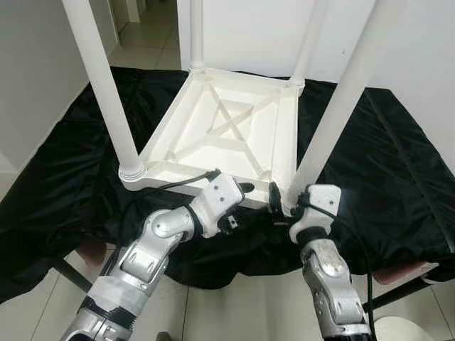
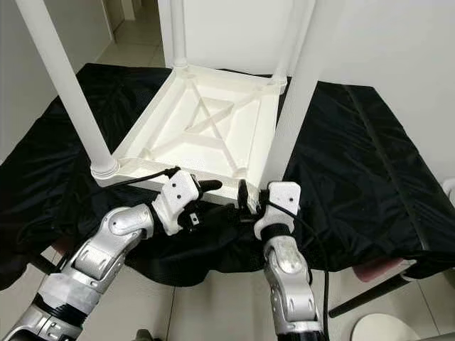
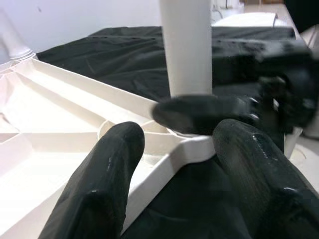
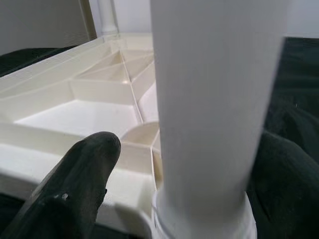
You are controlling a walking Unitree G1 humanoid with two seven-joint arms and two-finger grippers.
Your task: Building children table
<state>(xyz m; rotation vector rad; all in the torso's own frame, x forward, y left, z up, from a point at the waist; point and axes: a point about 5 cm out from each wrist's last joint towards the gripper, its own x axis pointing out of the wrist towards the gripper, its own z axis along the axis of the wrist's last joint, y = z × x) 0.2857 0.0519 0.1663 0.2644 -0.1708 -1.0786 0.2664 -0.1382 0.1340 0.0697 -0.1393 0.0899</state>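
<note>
A white plastic children's table point(image 1: 227, 135) lies upside down on a surface draped in black cloth point(image 1: 398, 170), its ribbed underside facing up so that the leg sockets at the corners can be reached. Four white legs stand up from those corners: two at the far edge, one at the near left corner point(image 1: 106, 85), and one at the near right corner point(image 1: 341, 99), which is the leg being worked on. The right gripper point(image 1: 283, 206) sits low at the base of that near right leg, where it meets its socket; in the right wrist view the leg point(image 4: 214, 109) stands between the two black fingers point(image 4: 79, 169), which are spread to either side of it, though whether they actually press on it cannot be told. The placement suggests the arm is steadying or seating the leg in the corner. The left gripper point(image 1: 238, 193) reaches in from the other side toward the near rim of the tabletop, just beside the same corner; in the left wrist view its fingers point(image 3: 99, 184) are apart, straddling the white rim without closing on it, likely there to brace the table while the leg is set. All four legs appear to be in place, so the build looks close to finished. Pale tiled floor point(image 1: 234, 312) shows below the cloth.
</note>
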